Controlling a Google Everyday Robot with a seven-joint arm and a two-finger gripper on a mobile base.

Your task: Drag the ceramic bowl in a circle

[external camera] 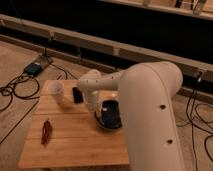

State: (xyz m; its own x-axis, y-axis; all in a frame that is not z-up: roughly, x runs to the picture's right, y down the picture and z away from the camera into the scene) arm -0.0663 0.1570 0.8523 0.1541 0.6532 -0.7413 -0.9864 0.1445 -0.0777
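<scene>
The ceramic bowl (pixel 111 116) sits on the right-hand part of the wooden table (pixel 75 147) as seen from here, half tucked behind the robot's big white arm. The gripper (pixel 98 113) reaches down from the wrist onto the bowl's rim on the side facing the white cup (pixel 56 92). Its fingers are drawn together, and I take it they are pinching that rim. So the bowl lies just past the gripper, away from the cup. Being round, it has no long axis to mind. The open boards lie toward the red pepper-like thing (pixel 46 131), while the small black object (pixel 77 95) stands near. I'd judge any circle must curve clear of it.
</scene>
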